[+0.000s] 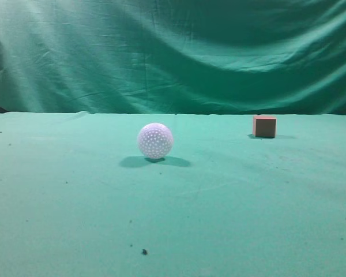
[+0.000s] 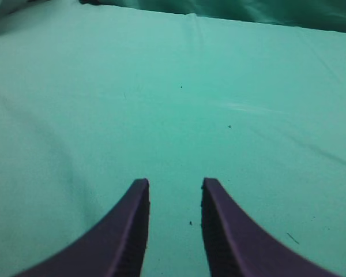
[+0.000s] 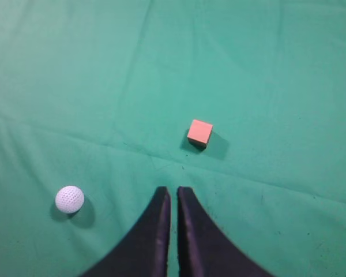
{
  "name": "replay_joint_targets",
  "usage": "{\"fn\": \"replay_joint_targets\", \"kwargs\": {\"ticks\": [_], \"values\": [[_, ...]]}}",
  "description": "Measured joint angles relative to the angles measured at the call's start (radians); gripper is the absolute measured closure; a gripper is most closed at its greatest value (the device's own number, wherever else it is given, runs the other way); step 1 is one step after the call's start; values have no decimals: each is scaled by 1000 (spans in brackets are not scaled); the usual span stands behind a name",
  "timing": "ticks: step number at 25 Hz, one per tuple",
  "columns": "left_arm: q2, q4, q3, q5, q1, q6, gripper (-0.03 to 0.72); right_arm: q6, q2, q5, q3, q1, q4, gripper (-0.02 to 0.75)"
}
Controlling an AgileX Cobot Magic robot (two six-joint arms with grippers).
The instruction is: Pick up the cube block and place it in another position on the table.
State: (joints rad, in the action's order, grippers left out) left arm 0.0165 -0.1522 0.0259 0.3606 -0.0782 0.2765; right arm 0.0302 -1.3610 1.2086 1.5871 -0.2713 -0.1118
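Note:
The cube block (image 1: 264, 126) is a small reddish-brown cube resting on the green table (image 1: 173, 208) at the right, far side. It also shows in the right wrist view (image 3: 200, 133), ahead of my right gripper (image 3: 173, 190) and a little to its right. The right gripper is high above the cloth, its dark fingers nearly together and empty. My left gripper (image 2: 174, 182) is open and empty over bare cloth; no object shows in its view. Neither gripper shows in the exterior view.
A white dimpled ball (image 1: 155, 141) sits near the table's middle, left of the cube; it also shows at the lower left of the right wrist view (image 3: 70, 199). A wrinkled green curtain (image 1: 173, 52) hangs behind the table. Small dark specks (image 1: 144, 251) lie on the near cloth.

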Motion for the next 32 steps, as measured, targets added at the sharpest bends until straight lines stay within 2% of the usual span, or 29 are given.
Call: {"fn": "replay_joint_targets", "kwargs": {"ticks": [10, 13, 17, 21, 24, 26, 32], "values": [[0, 0, 0, 0, 0, 0, 426, 42, 455, -243, -477, 0, -32, 738], [0, 0, 0, 0, 0, 0, 426, 38, 568, -230, -568, 0, -32, 738], [0, 0, 0, 0, 0, 0, 426, -9, 670, -131, -618, 0, -21, 738], [0, 0, 0, 0, 0, 0, 426, -54, 715, -140, -682, 0, 29, 738], [0, 0, 0, 0, 0, 0, 426, -58, 752, -235, -773, 0, 90, 738], [0, 0, 0, 0, 0, 0, 426, -60, 805, -355, -857, 6, 118, 738], [0, 0, 0, 0, 0, 0, 426, -69, 1068, -679, -1178, 84, 136, 738]]}}
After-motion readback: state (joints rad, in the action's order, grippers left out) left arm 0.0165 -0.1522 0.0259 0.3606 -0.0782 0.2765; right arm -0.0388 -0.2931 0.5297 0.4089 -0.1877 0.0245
